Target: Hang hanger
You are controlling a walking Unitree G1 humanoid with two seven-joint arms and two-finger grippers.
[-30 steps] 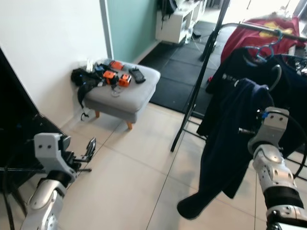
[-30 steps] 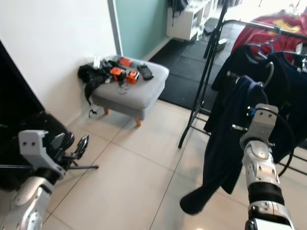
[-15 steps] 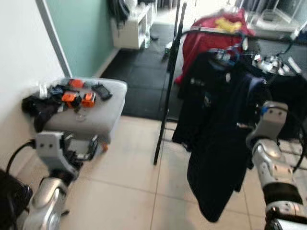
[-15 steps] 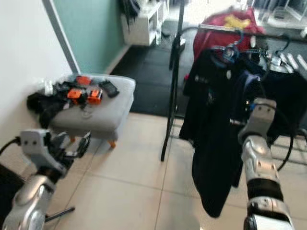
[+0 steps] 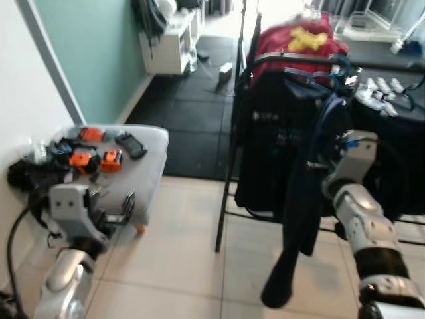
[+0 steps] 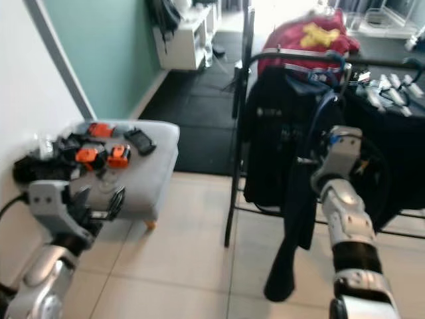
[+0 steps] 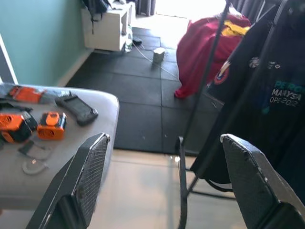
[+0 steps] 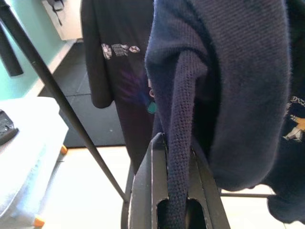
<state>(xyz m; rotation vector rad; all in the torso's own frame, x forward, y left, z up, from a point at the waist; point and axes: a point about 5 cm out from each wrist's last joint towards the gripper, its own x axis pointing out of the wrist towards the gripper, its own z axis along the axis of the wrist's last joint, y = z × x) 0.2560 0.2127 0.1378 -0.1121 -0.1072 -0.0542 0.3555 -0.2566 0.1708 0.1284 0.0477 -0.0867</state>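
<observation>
Pale floor tiles run up to a black mat, and a black clothes rack (image 5: 234,126) with dark shirts and a red garment (image 5: 292,41) now stands at twelve to one o'clock. A second ago it sat off at two o'clock, so the robot has turned and stepped toward it, bringing the rail within closer reach for hanging. The right pincer (image 8: 172,191) is pressed together on a navy sweater (image 5: 302,199) carried on a hanger (image 5: 325,114). Its curved neck rises to twelve o'clock just beside the rail; whether it has caught I cannot tell. The garment's long axis runs vertically, its hem trailing to six o'clock. The left pincer (image 7: 162,181) is spread wide and carries nothing, near a grey footstool (image 5: 143,166) at nine o'clock.
</observation>
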